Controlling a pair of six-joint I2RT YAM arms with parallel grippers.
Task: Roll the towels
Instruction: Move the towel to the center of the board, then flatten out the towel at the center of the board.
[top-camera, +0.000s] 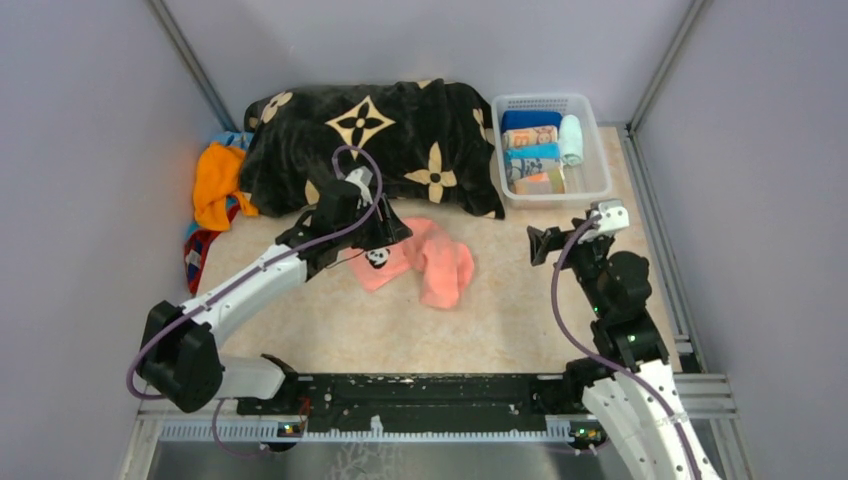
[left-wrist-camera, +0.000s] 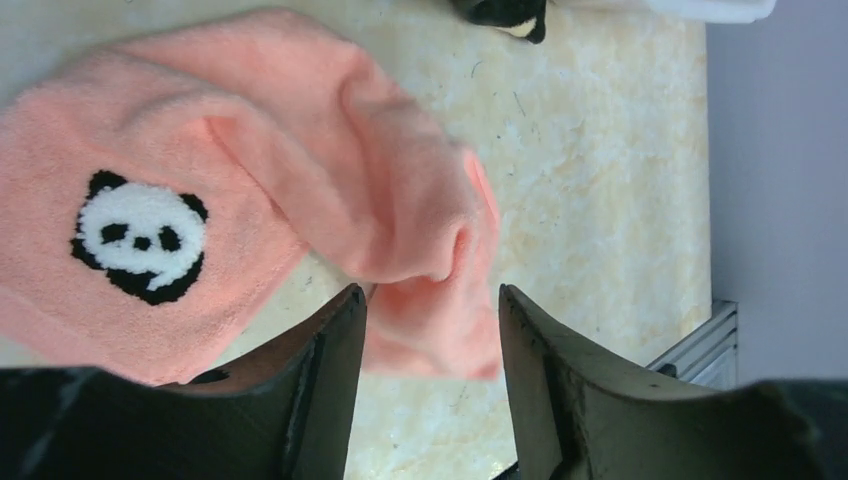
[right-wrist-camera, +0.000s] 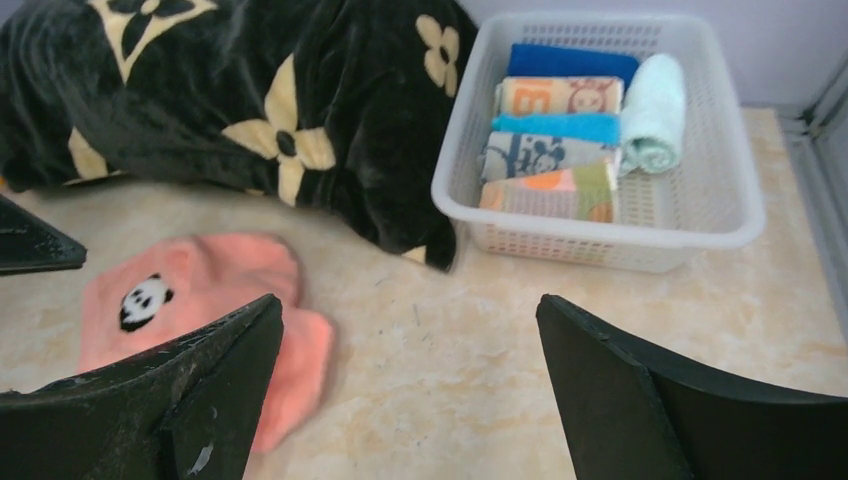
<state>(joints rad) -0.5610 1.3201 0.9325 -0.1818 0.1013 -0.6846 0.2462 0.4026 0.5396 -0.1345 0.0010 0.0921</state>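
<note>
Closest to the lens, the left pincer (left-wrist-camera: 430, 292) has its jaws apart, with a bunched fold of the pink towel (left-wrist-camera: 300, 150) lying well below the empty gap; the fold looks loose, not pinched. The towel lies crumpled on the counter (left-wrist-camera: 590, 170) just in front of the black blanket (top-camera: 370, 140). Its long axis runs from under the left pincer rightward toward the counter's middle, with the panda patch (left-wrist-camera: 140, 240) at the left end. The left arm is therefore right over it, while the right pincer (right-wrist-camera: 410, 300), jaws wide and empty, hangs well apart to the right, near the basket (right-wrist-camera: 600, 235) of rolled towels (right-wrist-camera: 560, 130). Some of the pink towel's corners lie open and in plain view, and from above the left pincer covers its left end. The orange towel (top-camera: 215, 180) at far left is partly tucked beneath the blanket
</note>
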